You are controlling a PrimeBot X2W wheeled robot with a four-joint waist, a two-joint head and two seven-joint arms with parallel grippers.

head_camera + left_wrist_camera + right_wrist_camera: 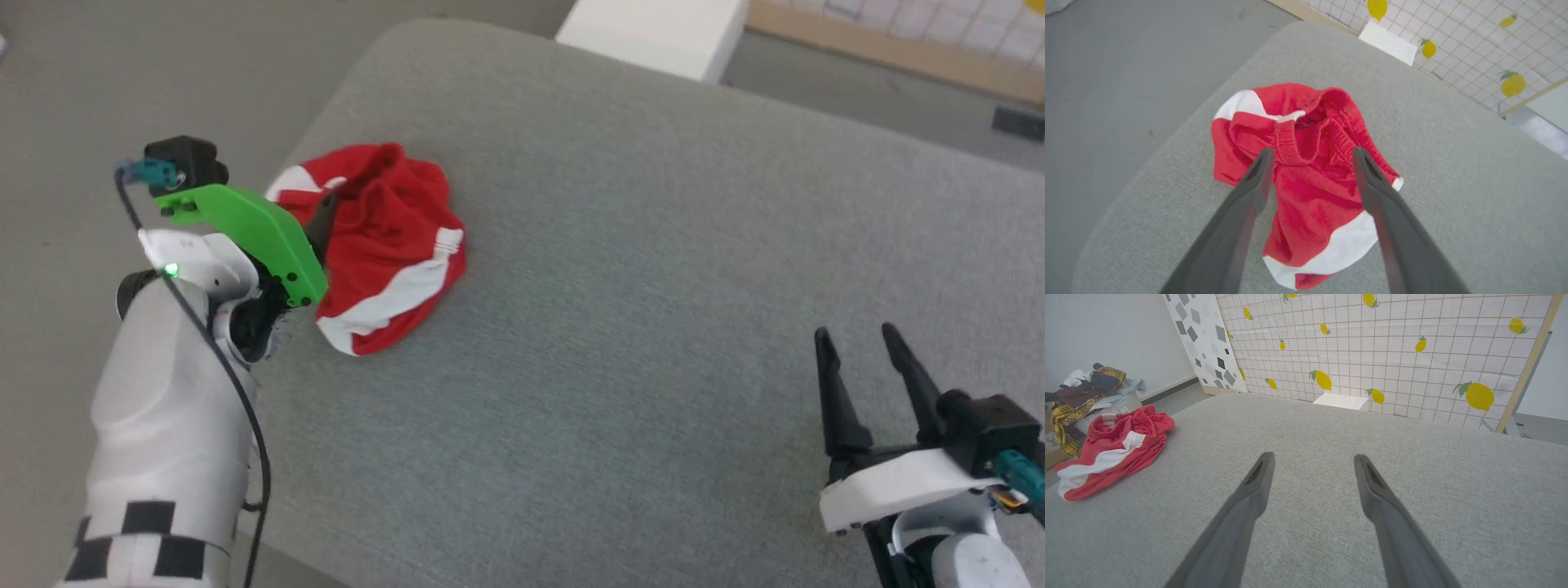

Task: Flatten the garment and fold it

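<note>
- Head view: shows garment [384, 245] bunched far left on grey cushion [653, 327]; left gripper [325, 216] poised above it, right gripper [853, 331] parked near right, both spread.
- Left wrist view: straddles waistband [1306, 143] with parted fingers, seemingly lining up a pinch.
- Right wrist view: waits open over cushion, garment well apart, far left.

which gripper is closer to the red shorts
Left. The left gripper is right over the crumpled red shorts, jaws open either side of the gathered waistband. The right gripper sits open far off to the shorts' side, above bare grey cushion.
</note>
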